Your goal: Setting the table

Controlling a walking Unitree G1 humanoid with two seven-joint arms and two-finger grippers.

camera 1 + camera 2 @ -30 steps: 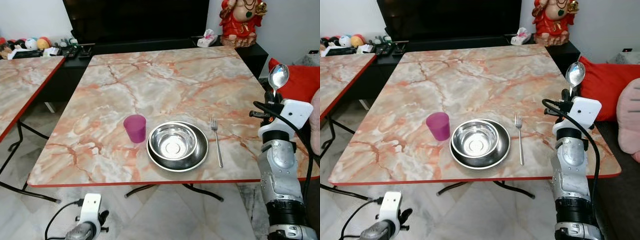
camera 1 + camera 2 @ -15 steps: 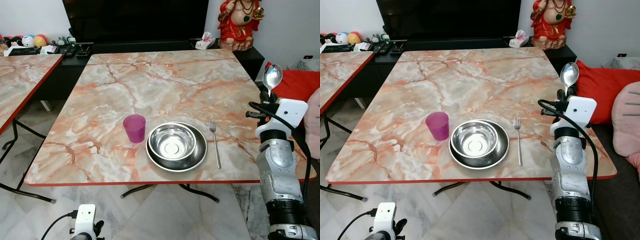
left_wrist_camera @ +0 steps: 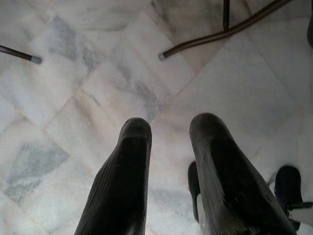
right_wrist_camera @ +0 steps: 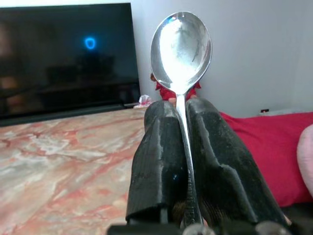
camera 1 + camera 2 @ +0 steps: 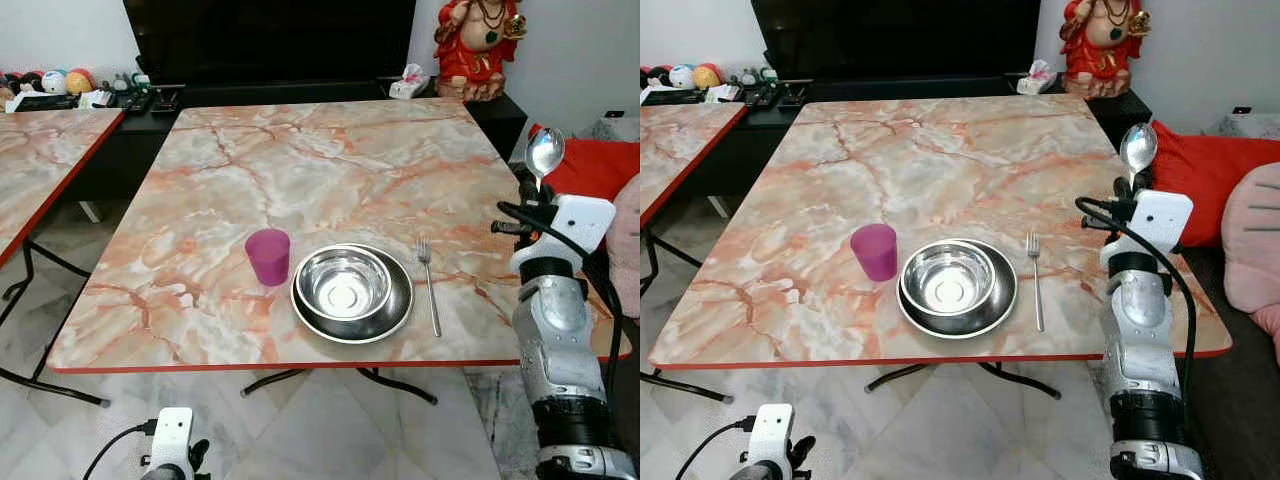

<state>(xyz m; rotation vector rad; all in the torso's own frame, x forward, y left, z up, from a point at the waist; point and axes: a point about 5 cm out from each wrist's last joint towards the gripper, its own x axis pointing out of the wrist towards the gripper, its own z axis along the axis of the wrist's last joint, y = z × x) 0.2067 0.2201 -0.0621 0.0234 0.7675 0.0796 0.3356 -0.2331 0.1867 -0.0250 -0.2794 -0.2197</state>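
Marble bench (image 5: 330, 150) carries a steel bowl (image 5: 345, 283) near its front edge, pink cup (image 5: 268, 256) left, fork (image 5: 430, 285) right. My right hand (image 4: 180, 110) pinches the spoon (image 5: 544, 153) upright off the right edge; my left hand (image 3: 168, 132), fingers parted, hangs idle. Held only by its thin handle, the spoon could swivel or slip as I lower it beside the fork.

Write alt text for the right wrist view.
The right tool is shut on a spoon, its bowl standing upright above the two black fingers. Behind lie a marble-patterned table, a dark TV screen and a red cushion.
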